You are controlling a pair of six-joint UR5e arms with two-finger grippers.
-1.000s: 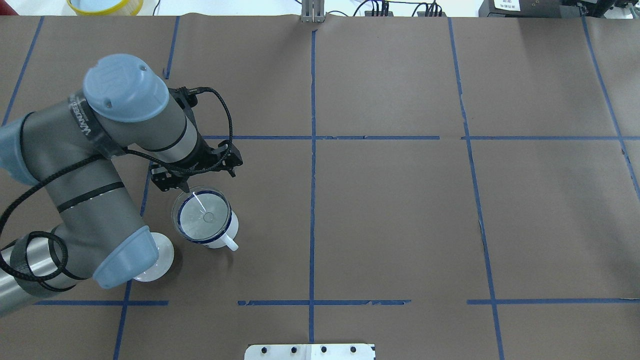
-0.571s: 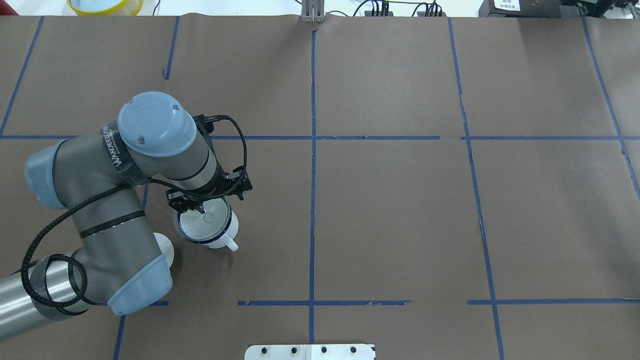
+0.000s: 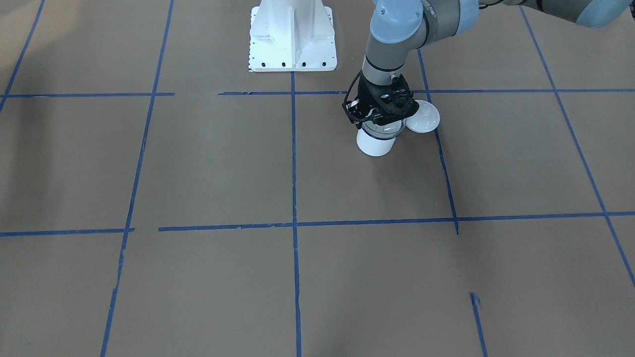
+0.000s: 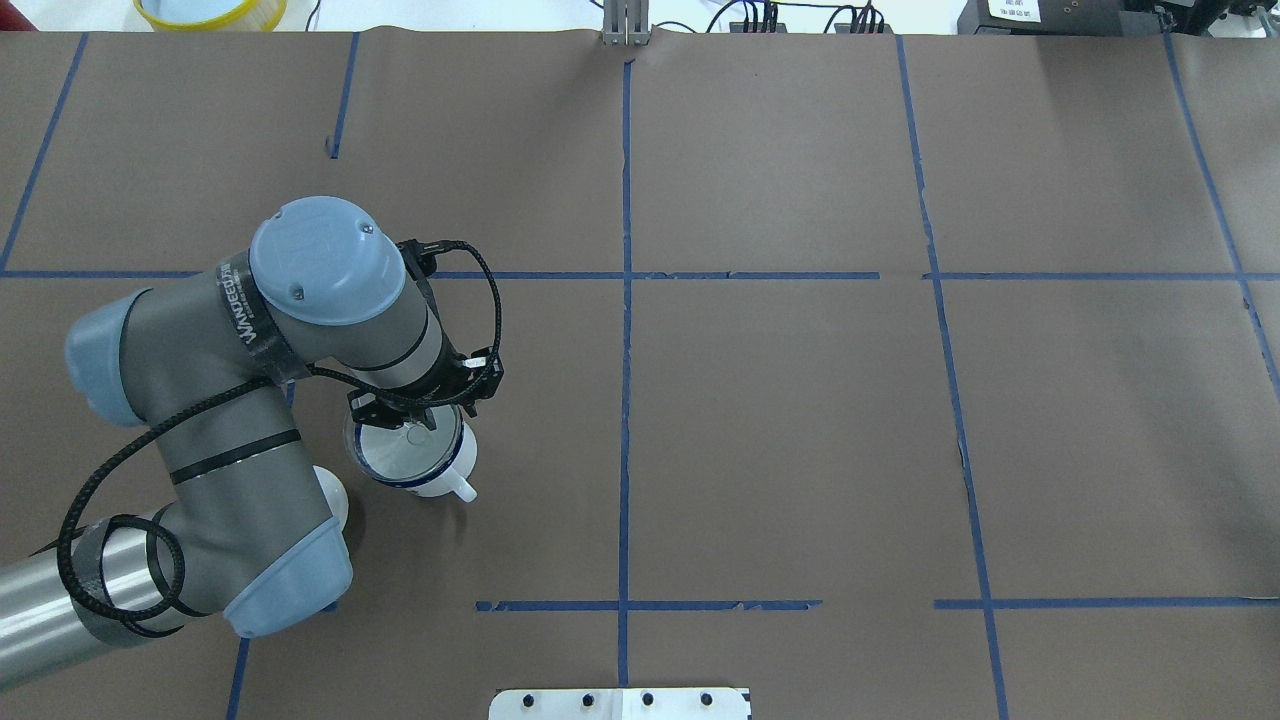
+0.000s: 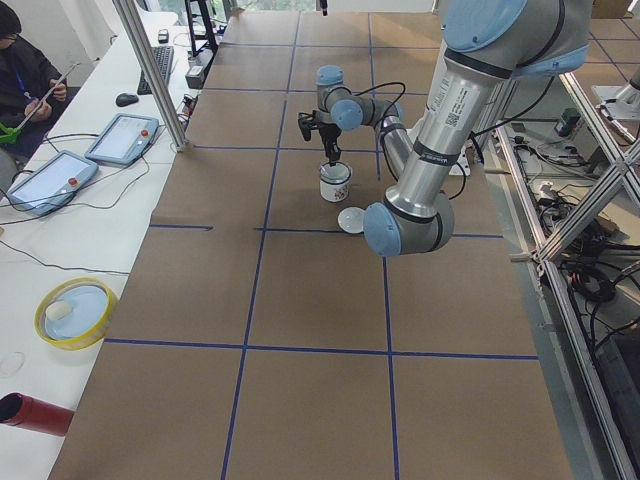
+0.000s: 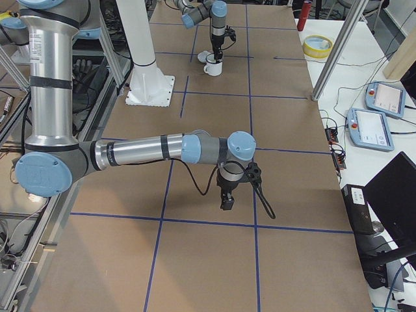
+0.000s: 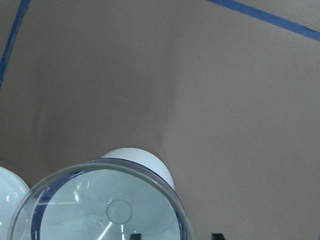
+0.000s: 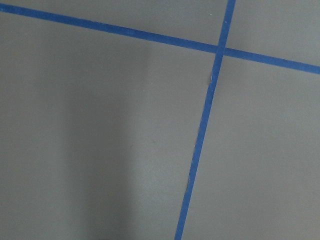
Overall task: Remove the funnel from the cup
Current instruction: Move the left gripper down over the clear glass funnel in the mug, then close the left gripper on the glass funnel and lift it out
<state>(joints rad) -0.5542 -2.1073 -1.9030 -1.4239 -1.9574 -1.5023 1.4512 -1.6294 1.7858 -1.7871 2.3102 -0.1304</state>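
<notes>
One second brings the left gripper (image 4: 410, 414) over the cup (image 4: 447, 478).
Jaws apart astride the funnel (image 4: 398, 452), seated in the cup toward the table's left edge; closing looks next.

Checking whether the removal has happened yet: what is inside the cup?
The clear funnel sits in the cup, its wide mouth spanning the blue rim. The left tool is at its far edge. The spout's lower end and the cup's bottom cannot be made out.
</notes>
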